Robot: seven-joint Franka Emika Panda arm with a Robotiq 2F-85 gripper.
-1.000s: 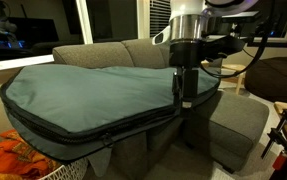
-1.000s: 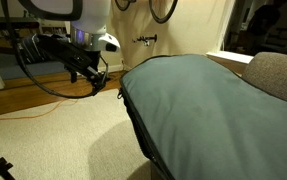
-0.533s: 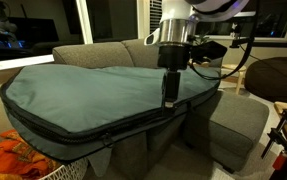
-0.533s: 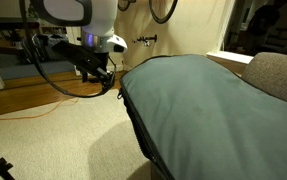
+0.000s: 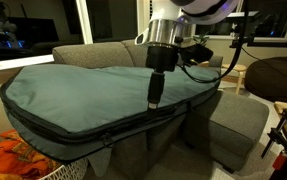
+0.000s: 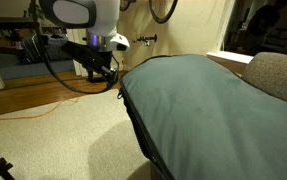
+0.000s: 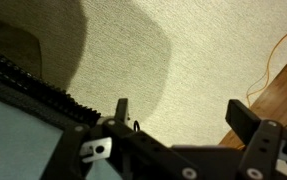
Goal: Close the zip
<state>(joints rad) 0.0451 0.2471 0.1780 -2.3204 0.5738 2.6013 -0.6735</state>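
Noted: pincer [image 5: 153, 101] spread wide, nothing between its 2 fingers [image 7: 121, 108]. Pointing down at the edge of the teal-grey bag [image 5: 78, 90] lying across the sofa [image 5: 108, 52]. Zip [image 7: 28, 80] found just beside and under the fingertips in wrist view, as a black toothed track along the bag's rim. Carpet [image 7: 193, 50] beyond the fingertips. Contact with the zip: cannot tell.

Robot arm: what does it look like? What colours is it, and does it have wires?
The white robot arm has smooth, rounded shells, with a shiny silver-grey ring near its wrist. Below that it turns black, ending in a black claw with two blocky fingers. Thick black cables loop off the wrist.
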